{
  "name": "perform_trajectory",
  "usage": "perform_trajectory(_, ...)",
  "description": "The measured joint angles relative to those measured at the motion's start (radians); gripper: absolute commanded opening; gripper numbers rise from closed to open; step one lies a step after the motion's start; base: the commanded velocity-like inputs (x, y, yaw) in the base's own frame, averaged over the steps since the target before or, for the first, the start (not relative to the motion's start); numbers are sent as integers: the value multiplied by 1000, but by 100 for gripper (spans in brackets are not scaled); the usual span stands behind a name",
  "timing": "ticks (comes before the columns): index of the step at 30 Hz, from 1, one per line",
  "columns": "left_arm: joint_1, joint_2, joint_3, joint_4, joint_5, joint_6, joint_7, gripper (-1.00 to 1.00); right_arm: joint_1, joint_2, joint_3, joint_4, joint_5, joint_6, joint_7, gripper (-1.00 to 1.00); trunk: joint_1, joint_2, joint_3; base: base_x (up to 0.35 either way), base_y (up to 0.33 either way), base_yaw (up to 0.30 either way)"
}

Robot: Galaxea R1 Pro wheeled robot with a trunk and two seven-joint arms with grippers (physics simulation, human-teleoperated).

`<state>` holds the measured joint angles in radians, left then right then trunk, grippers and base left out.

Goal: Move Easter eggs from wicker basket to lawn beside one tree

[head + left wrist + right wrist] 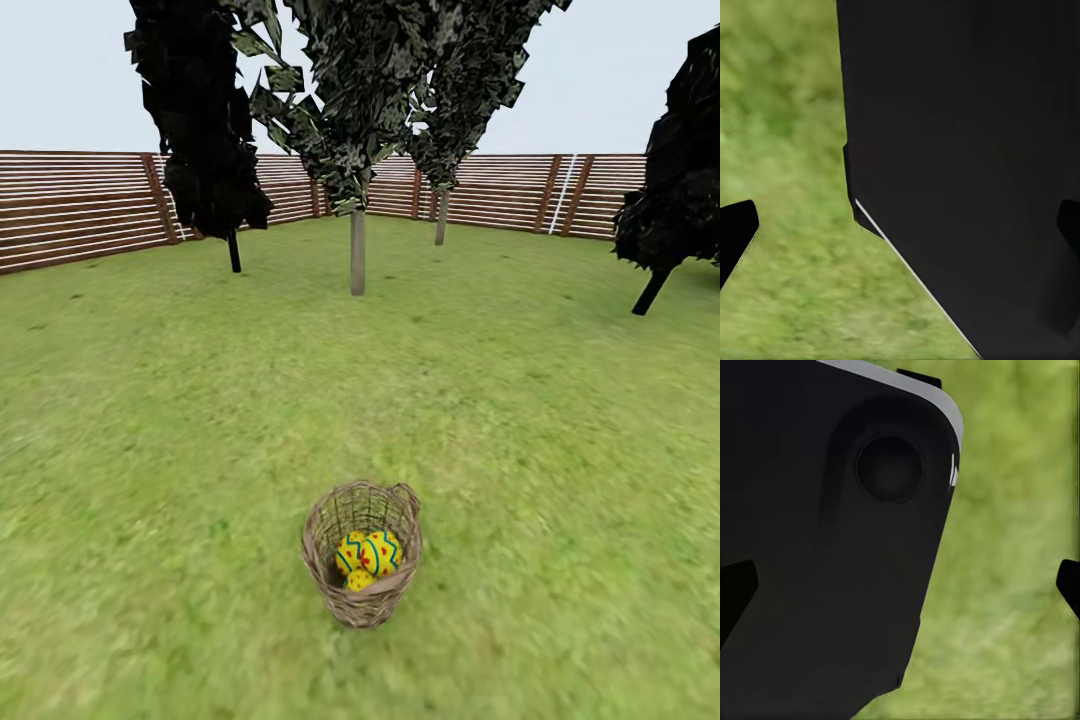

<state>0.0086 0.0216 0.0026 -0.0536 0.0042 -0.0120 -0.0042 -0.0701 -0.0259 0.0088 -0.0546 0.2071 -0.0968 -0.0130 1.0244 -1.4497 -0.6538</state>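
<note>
The left gripper [900, 232] shows its two dark fingertips wide apart at the edges of the left wrist view, so it is released and holds nothing; between them there is a large black body of the robot [960, 150] and blurry green grass. The right gripper [904, 589] is the same: fingertips far apart, released, nothing between them except another black robot part with a round recess [889, 469] and grass behind it.

In the head view, going from left to right, there is a dark tree with a thin black trunk [233, 250], then the tree with a straight pale grey-beige trunk [357, 250], a second pale trunk [441, 220] further back, and another dark tree [670, 210] at the right. A brown fence of horizontal wooden slats [80, 205] closes the garden behind them.

The small round tan-brown wicker basket [330, 520] stands upright on the mottled green lawn [150, 450], low in the head view and near its middle, very slightly to the right. The three bright yellow Easter eggs with blue zigzag bands and red spots [370, 555] all lie inside it, touching each other.

The basket lies ahead and below, almost centred, so I judge that neither arm is clearly nearer. The pale tree stands straight behind the basket, well apart from it.
</note>
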Motion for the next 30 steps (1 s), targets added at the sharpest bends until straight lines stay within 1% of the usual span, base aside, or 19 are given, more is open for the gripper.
perform_trajectory(30, 0, 0, 0, 0, 0, 0, 0, 100, 0, 0, 1, 1, 2, 1, 0, 100, 0, 0, 0, 334, 0, 0)
